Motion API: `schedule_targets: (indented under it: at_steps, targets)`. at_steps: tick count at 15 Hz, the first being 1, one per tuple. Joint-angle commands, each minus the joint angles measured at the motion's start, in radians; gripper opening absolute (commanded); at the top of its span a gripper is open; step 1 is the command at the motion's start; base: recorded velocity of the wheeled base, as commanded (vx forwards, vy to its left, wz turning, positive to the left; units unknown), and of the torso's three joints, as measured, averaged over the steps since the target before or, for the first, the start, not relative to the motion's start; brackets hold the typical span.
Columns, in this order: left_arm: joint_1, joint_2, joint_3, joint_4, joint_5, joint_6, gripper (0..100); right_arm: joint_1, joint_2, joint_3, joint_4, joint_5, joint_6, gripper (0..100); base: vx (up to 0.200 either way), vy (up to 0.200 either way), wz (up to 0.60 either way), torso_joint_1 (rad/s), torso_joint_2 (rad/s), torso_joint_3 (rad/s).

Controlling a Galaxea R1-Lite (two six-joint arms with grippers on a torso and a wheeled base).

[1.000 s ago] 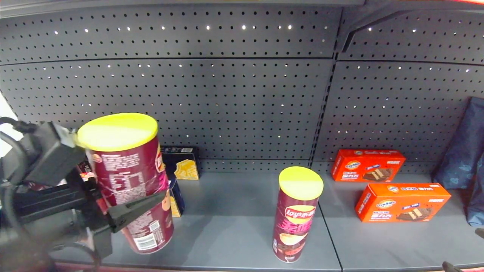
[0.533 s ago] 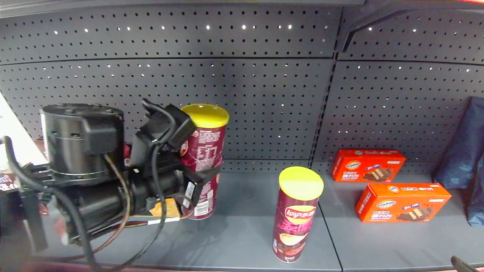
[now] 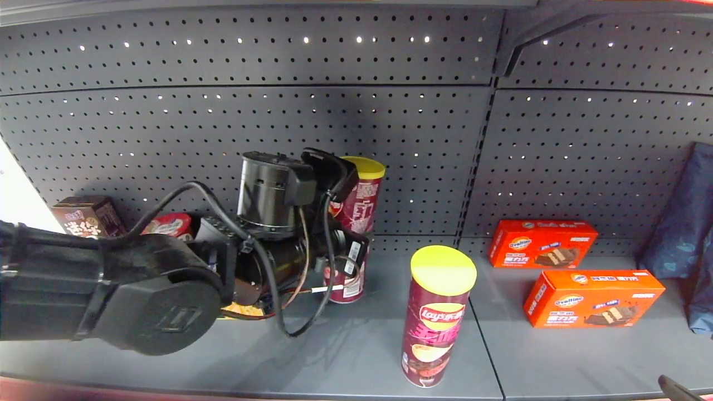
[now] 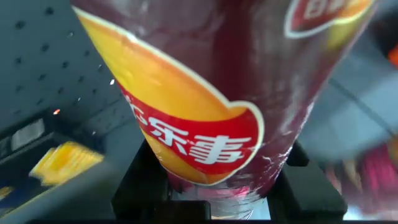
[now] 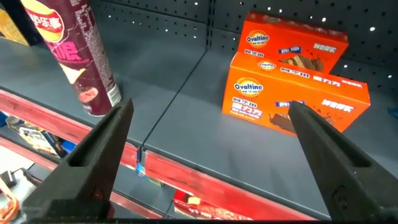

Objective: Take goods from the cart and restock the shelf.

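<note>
when i look through the head view, my left gripper (image 3: 348, 253) is far in on the shelf (image 3: 345, 345). its black fingers are squeezed on the sides of a round chip can (image 3: 363, 203) with a flat yellow lid. the chip can stands up tall right at the back wall (image 3: 334, 122), which is dark metal full of little holes. i cannot tell if its bottom sits on the shelf. a second can (image 3: 437, 320) of the same kind stands alone close to the front edge, well apart from the first, with bare grey floor between them. two orange boxes (image 3: 593, 298), flat card with sharp corners, lie farther right past a thin seam in the shelf. a brown box (image 3: 89, 214) sits far left by the wall, and a soft blue bag (image 3: 688, 223) leans at the far right.

in the left wrist view the chip can (image 4: 205, 106) looks big and shiny, dark red with a yellow and red mark. the black fingers (image 4: 140, 193) hug it on both sides.

in the right wrist view my right gripper (image 5: 214, 162) is spread wide with nothing in it, out in front of the shelf's red front strip (image 5: 249, 180). the second can (image 5: 78, 56) stands near that edge, and the orange boxes (image 5: 292, 93) lie one behind the other.
</note>
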Motion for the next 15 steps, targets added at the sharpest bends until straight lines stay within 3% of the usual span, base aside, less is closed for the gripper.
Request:
schedule_targets:
  at_steps: [1, 7, 15]
  targets:
    - [-0.007, 0.099, -0.06, -0.001, 0.003, -0.004, 0, 0.001, 0.02, 0.0, -0.005, 0.0, 0.0, 100, 0.0, 0.0, 0.0, 0.0, 0.0, 0.0]
    - [-0.005, 0.261, -0.221, -0.058, -0.008, -0.002, 0, -0.001, 0.036, -0.008, -0.005, 0.014, 0.01, 100, 0.0, 0.0, 0.0, 0.0, 0.0, 0.0]
    - [-0.04, 0.45, -0.477, -0.055, -0.011, 0.004, 0, -0.009, 0.038, -0.013, -0.003, 0.008, 0.013, 100, 0.0, 0.0, 0.0, 0.0, 0.0, 0.0]
